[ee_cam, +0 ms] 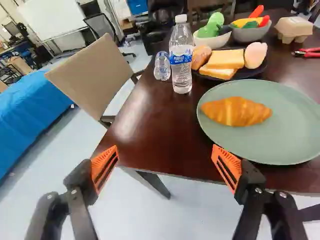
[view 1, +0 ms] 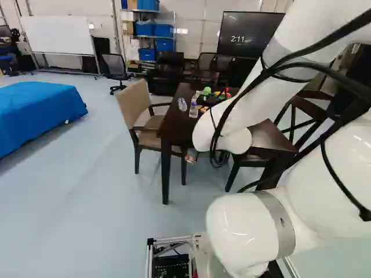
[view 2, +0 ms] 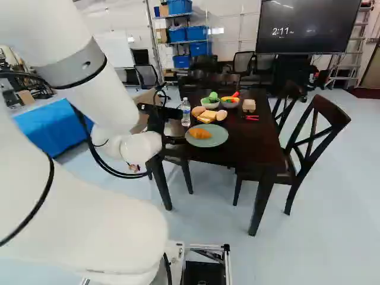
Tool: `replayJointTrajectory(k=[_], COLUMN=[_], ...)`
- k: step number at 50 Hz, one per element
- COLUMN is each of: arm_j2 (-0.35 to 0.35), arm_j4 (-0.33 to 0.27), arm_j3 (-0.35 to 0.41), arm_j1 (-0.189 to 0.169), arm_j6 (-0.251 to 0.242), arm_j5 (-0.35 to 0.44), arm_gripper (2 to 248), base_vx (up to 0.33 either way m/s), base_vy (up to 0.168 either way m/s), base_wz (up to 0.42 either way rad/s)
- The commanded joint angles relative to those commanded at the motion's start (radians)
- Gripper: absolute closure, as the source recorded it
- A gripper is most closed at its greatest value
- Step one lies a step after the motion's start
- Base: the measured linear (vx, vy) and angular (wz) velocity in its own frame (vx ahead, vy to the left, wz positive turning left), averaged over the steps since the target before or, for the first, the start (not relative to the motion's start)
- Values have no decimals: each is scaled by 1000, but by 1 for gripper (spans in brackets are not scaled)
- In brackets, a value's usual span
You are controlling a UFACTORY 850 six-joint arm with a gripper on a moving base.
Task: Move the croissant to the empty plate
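Golden, the croissant lies on the green plate, the gripper near that plate's rim, spread wide.

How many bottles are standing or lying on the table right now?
2. One upright, blue-labelled bottle is beside the dark plate of bread; another clear bottle is next to it, towards the beige chair. Others may be hidden.

So the dark table has an upright water bottle just beside a smaller clear bottle, 2 bowls of colourful stuff (white bowl, grey bowl), plus a tan carton with red-handled pliers near it. Big screen way back.
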Motion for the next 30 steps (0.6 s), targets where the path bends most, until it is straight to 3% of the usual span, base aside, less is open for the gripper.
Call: replayJointTrajectory(k=[30], arm_j2=[16], arm_j4=[59], arm_j3=[68], arm_j1=[-17], arm_j6=[-164], arm_j5=[135], arm_gripper=[3], base_vx=[0], base_vy=[0], base_wz=[0])
